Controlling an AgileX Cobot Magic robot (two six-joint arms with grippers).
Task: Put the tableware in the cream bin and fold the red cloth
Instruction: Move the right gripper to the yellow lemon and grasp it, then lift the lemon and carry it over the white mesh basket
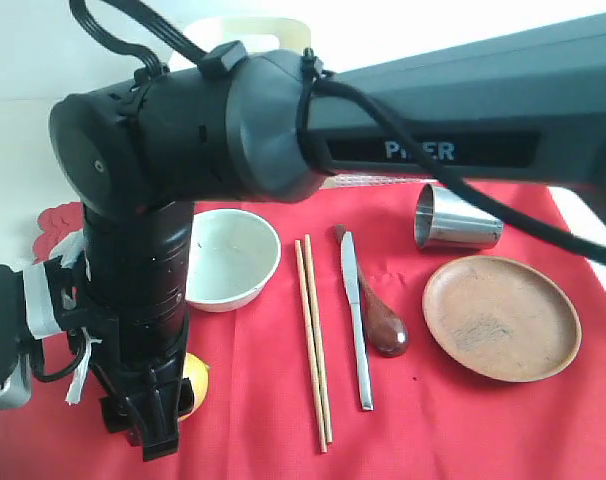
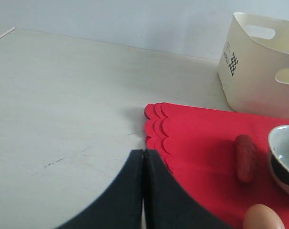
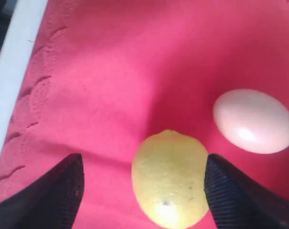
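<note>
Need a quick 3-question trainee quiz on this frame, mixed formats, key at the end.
1. True or false: the right gripper is shut on the lemon.
2. In the exterior view, what lies between the chopsticks and the wooden spoon? A) fork B) table knife C) ladle
3. Fill in: the left gripper, near the scalloped edge of the red cloth, is ____.
Key: 1 false, its jaws stand open on either side of the lemon; 2 B; 3 shut.
</note>
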